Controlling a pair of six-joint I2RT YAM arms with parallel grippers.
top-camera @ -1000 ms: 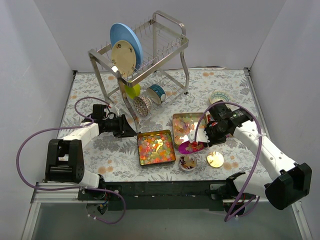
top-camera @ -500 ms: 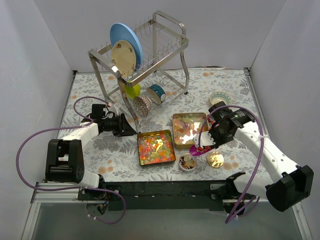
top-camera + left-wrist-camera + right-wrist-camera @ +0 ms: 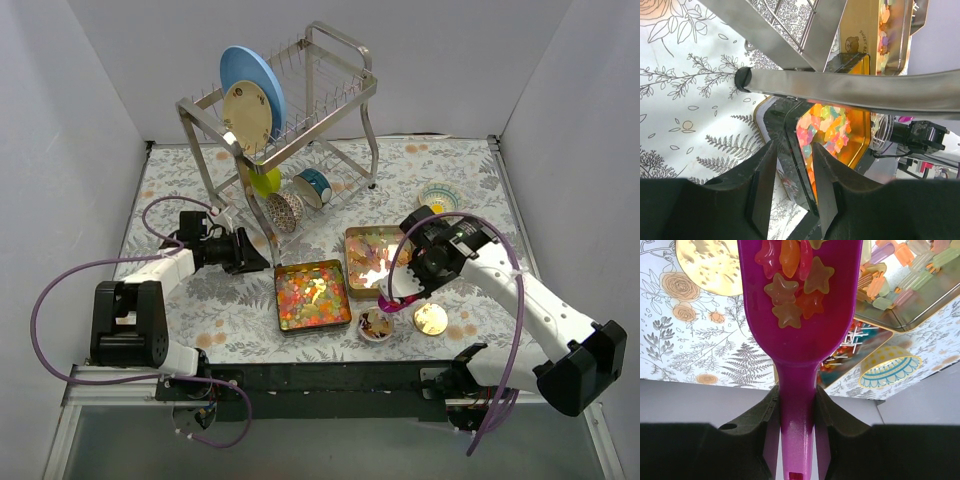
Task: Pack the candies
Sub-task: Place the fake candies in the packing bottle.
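The purple scoop (image 3: 801, 340) is gripped by its handle in the right claw (image 3: 796, 399). The claw's fingers are closed tight on the handle. Orange and yellow star gummies (image 3: 790, 295) are piled in the scoop.

The scoop's head is held out in front of the right claw, up off the bench (image 3: 200, 310). A small bowl (image 3: 376, 338) is seen close to the scoop's head. It cannot be told if the head is right over the bowl. A few candies (image 3: 376, 322) are seen inside the bowl. A gold lid (image 3: 431, 319) is laid flat on the bench, just beside the bowl and near the right claw.

The far tray (image 3: 348, 255) is found just past the right claw. Gummy pieces (image 3: 910, 265) are seen in it.

The left claw (image 3: 792, 147) is seen low down, beside a leg of the rack (image 3: 840, 90). Its fingers are parted and nothing is held. A corner of the near tray (image 3: 282, 322) is seen right in front of this claw. It cannot be told if the corner is touched. This tray is filled with tiny red, orange and yellow bits (image 3: 313, 293).
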